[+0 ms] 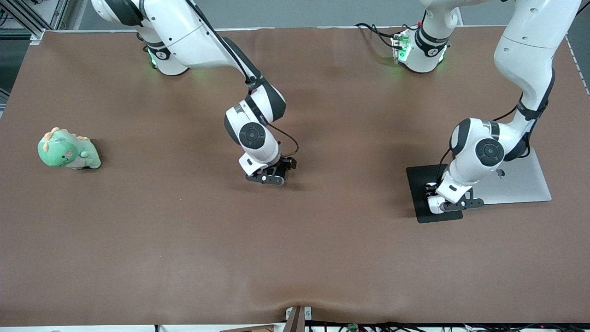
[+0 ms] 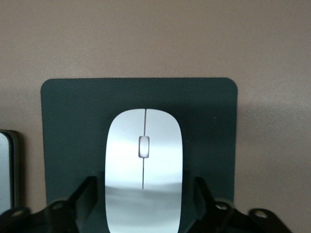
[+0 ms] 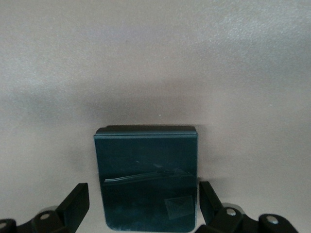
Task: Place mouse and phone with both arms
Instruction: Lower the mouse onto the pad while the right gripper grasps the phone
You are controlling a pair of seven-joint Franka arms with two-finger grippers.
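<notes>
You have the brown table filling the front view, with both arms reaching down onto it. Toward the left arm's end lies a silver slab, partly covered by the left arm; you cannot make out what it is. Touching or just beside its edge is the black mouse pad, whose corner farthest from the front camera is hidden under the same arm.

The right arm comes down near the table's middle. Well apart, at the right arm's end, sits a green dinosaur toy.

The left gripper is down on the mouse pad, and in its wrist view you see the white mouse lying on the pad between the spread fingers, which stand beside its flanks with a slight gap showing; the mouse's end nearest the camera is cut off by the frame. In the front view the mouse is partly hidden.

The right gripper is low over the bare table, its jaws wide on either side of the phone, not touching it. The phone lies flat on the cloth, its end nearest the wrist camera barely in frame. From the front you cannot see the phone at all; the gripper covers it.
</notes>
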